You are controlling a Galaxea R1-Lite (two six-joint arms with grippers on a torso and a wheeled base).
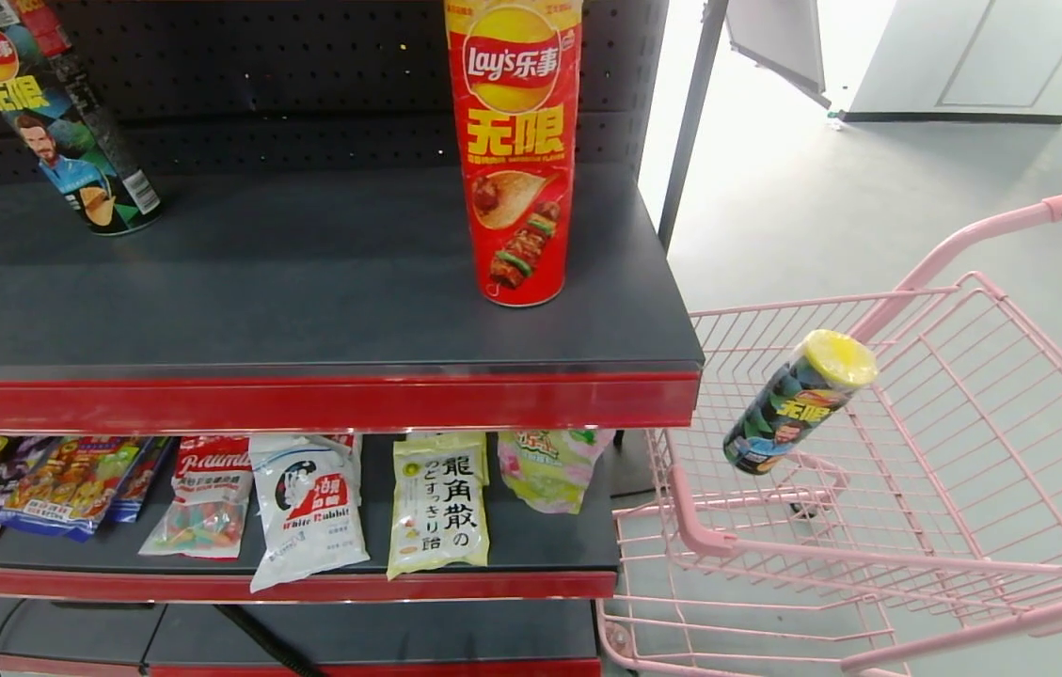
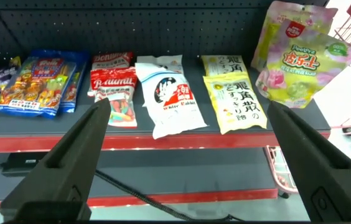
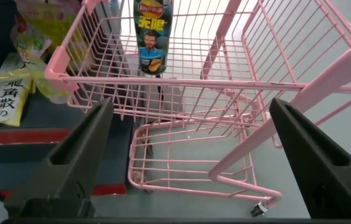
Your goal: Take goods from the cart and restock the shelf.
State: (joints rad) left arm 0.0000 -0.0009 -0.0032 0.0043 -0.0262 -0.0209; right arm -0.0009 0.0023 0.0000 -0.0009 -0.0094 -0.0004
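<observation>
A dark chip can with a yellow lid [image 1: 799,404] leans tilted inside the pink cart [image 1: 695,531]. From the right wrist it appears as the can [image 3: 152,37] behind the cart's near rim [image 3: 163,81]. My right gripper [image 3: 191,102] is open and empty, outside the cart and short of that rim. A red chip can [image 1: 516,150] stands upright on the upper shelf board [image 1: 305,282], and another dark can [image 1: 51,113] leans at its far left. My left gripper [image 2: 189,106] is open and empty, facing the lower shelf [image 2: 163,142] of snack bags.
Several snack bags lie on the lower shelf, among them a white bag [image 2: 169,93], a yellow bag [image 2: 234,99] and a green-pink bag [image 2: 294,56] by the cart. The upper board has free room between the two cans. Bare floor surrounds the cart.
</observation>
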